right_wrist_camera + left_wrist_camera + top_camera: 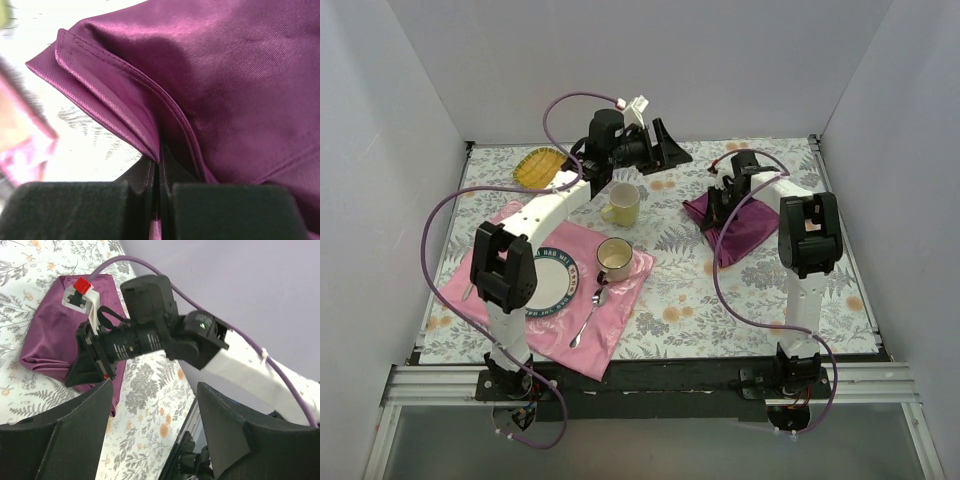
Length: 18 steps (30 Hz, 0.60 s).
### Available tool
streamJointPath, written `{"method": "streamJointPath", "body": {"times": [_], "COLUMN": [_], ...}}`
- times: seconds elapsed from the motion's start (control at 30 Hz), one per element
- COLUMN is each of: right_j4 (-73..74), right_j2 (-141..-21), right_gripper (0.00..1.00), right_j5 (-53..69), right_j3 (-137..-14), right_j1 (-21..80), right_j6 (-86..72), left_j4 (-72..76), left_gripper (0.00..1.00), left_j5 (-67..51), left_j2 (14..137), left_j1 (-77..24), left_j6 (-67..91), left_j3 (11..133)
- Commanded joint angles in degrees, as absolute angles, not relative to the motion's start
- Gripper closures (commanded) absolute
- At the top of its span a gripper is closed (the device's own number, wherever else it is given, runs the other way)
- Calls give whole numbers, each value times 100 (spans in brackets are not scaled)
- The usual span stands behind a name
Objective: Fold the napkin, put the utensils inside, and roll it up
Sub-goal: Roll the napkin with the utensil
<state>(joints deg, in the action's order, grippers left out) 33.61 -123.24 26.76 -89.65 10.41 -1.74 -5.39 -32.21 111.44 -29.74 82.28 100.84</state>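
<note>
The right claw [159, 167] is clenched on the stitched, doubled hem of the shiny dark purple-magenta satin napkin [240, 75], on the side nearer the counter's middle. The cloth lies bunched in soft, glossy folds toward the far right of the floral-print counter [720, 300], apart from its right edge. The left claw [154, 390] is released, jaws wide, over the far middle, near a pale yellow mug [620, 205].

Items counted on the table:
- One purple satin napkin [745, 225].
- One pink placemat [620, 300].
- One blue-rimmed plate [558, 282].
- Two cups: one yellow mug [621, 204] and one brown-and-cream cup [614, 260].
- One silver spoon [590, 315].
- One yellow dish [538, 167].

Robot arms: two, the left arm [550, 205] and the right arm [807, 240].
</note>
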Motion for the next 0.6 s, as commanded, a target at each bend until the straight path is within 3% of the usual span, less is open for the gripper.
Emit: {"method": "streamJointPath", "body": {"times": [0.0, 0.17, 0.4, 0.57], "right_j4": [3991, 4096, 4411, 4675], "right_j2": [-12945, -13315, -13877, -14115], "right_gripper": [99, 99, 99, 99], "right_j5": [3524, 3858, 4262, 4430], "right_j3": [-8991, -9263, -9825, -10054], "right_j1": [1160, 1143, 967, 748], "right_j6": [-553, -519, -116, -18], "left_j4": [-765, -668, -335, -35], "left_gripper": [35, 41, 69, 79], "left_j5": [-2988, -2760, -2233, -1890], "left_j2": [10495, 10371, 10968, 11478], "left_j1": [-3006, -3243, -3718, -3735], "left_j6": [7655, 7515, 7514, 7603], "left_j3": [9414, 8825, 8517, 8604]}}
